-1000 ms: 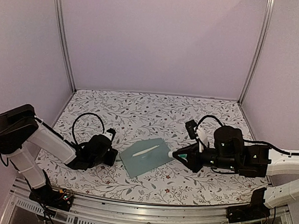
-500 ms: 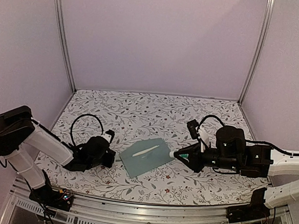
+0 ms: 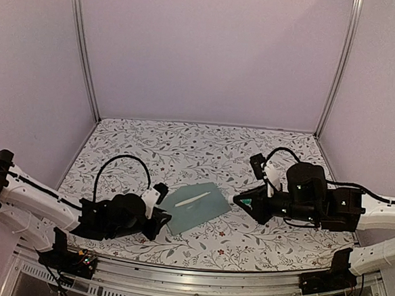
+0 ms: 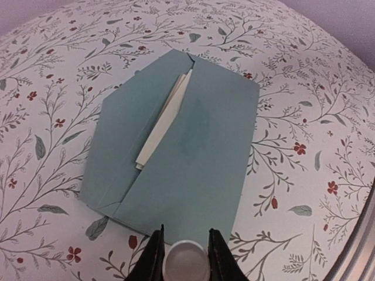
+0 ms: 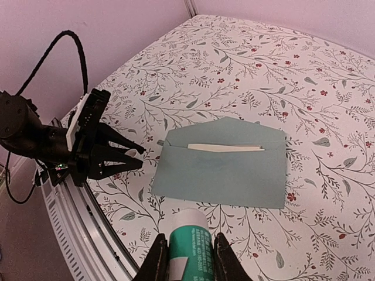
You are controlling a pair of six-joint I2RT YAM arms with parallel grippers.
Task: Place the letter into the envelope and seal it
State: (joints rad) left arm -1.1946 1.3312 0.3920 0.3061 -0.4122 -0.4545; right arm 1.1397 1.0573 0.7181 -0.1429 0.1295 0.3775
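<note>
Swung higher and inward on the left since last look: left gripper (image 4: 186, 237) now at near edge of envelope (image 3: 195, 207), pinching what looks like a small round cap (image 4: 186, 264). Mid-table: envelope flat, flap open, letter (image 4: 164, 120) tucked inside, cream edge showing. Farther right: right gripper (image 3: 242, 202) clamped on glue stick (image 5: 187, 249), just off envelope's right end.

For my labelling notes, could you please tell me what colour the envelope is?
The envelope is plain teal-green; the left wrist view shows it best.

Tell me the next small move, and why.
Likely the left gripper should set its cap down on the table in front of the envelope before the flap is glued: the letter is already tucked inside, only a cream edge showing, and the flap lies unfolded, unsealed.
</note>
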